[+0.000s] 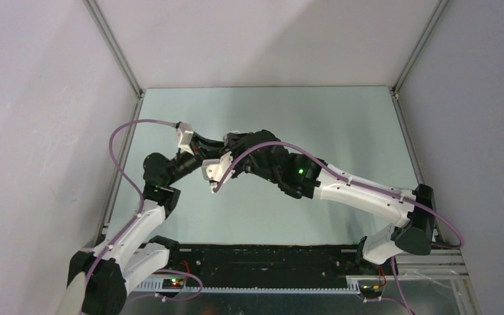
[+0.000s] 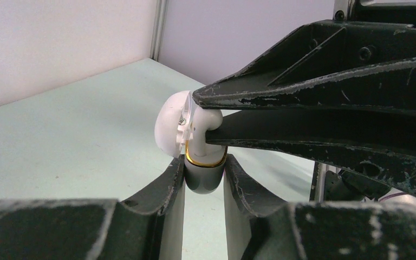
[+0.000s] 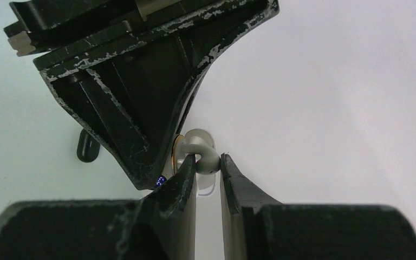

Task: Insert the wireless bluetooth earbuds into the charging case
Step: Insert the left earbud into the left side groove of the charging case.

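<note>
I find both arms met above the green table, mid-field. Left gripper clamped on the charging case, lid swung open. Right gripper pinches one white earbud at the case's gold-rimmed mouth.

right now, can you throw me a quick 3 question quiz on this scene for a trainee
1. True or false: the left pincer is shut on the case.
2. Pick one: what does the right pincer hold? A) an earbud B) a black pebble C) nothing
3. Fill in: the lid of the case stands ____.

Key: 1 true; 2 A; 3 open
</note>
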